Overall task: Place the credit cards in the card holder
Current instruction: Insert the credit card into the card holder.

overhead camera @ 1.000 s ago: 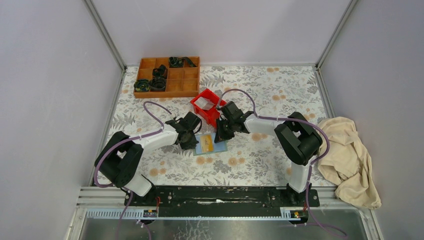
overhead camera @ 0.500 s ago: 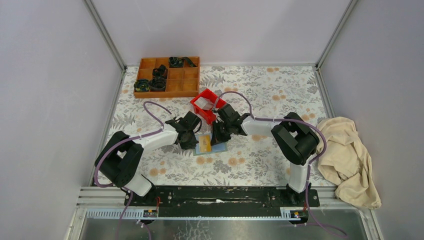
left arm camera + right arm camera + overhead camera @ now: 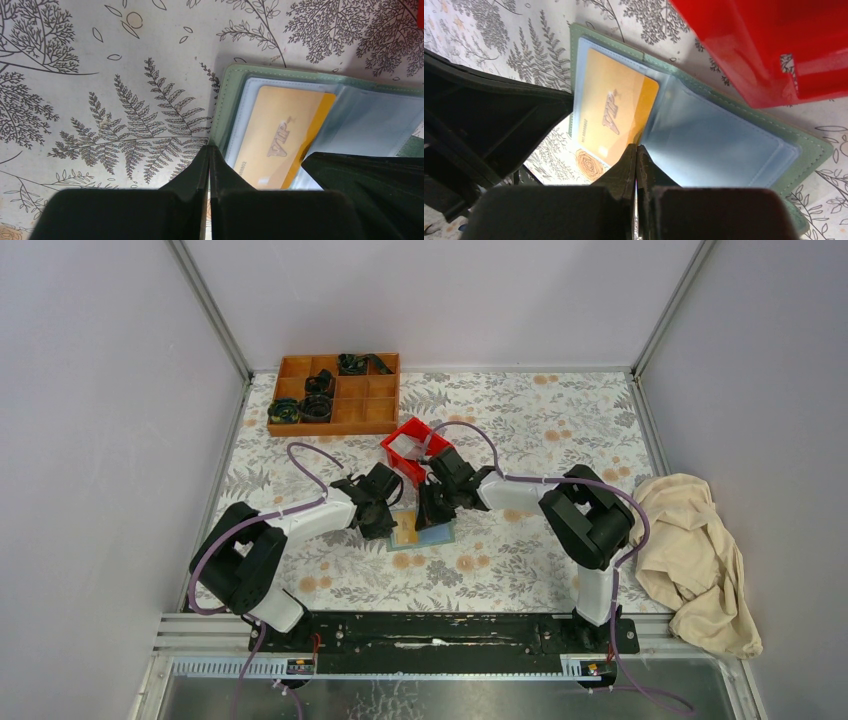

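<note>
The card holder [image 3: 440, 533] lies open on the flowered table, sage-green with pale clear pockets [image 3: 714, 135]. A yellow-tan credit card [image 3: 616, 117] marked VIP rests on its left half [image 3: 225, 100]. My left gripper [image 3: 209, 150] is shut, its tip resting at the holder's left edge beside the card [image 3: 280, 135]. My right gripper [image 3: 636, 148] is shut too, its tip against the card's edge where the clear pocket begins. In the top view both grippers [image 3: 385, 515] [image 3: 424, 515] meet over the holder. No other credit cards show clearly.
A red plastic bin [image 3: 410, 427] stands just behind the holder, something whitish inside; it looms at the upper right in the right wrist view [image 3: 774, 45]. A brown wooden compartment tray [image 3: 330, 430] holding black parts sits far left. A beige cloth [image 3: 700, 550] lies at the right.
My right gripper has swung left over the holder, and the yellow card has shifted slightly left with it. The left gripper has stayed in place.
</note>
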Robot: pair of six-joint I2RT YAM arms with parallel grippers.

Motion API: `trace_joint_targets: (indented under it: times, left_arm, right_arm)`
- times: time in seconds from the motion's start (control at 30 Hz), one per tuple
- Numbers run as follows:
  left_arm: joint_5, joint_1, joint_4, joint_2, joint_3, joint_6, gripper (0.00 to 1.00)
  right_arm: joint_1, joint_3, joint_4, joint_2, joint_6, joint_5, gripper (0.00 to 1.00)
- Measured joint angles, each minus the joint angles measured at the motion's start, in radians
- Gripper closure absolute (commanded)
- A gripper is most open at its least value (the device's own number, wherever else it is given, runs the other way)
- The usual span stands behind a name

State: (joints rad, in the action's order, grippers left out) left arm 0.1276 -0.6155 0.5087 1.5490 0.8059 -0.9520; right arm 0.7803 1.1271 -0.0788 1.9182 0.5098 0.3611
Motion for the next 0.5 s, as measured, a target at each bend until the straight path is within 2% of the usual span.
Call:
trace_joint_targets:
  times: [0.5]
  left_arm:
    - [0.0, 0.0, -0.001, 0.0, 0.0, 0.0, 0.97]
  right_arm:
    - [0.016, 0.026, -0.006, 0.014, 0.0, -0.005, 1.0]
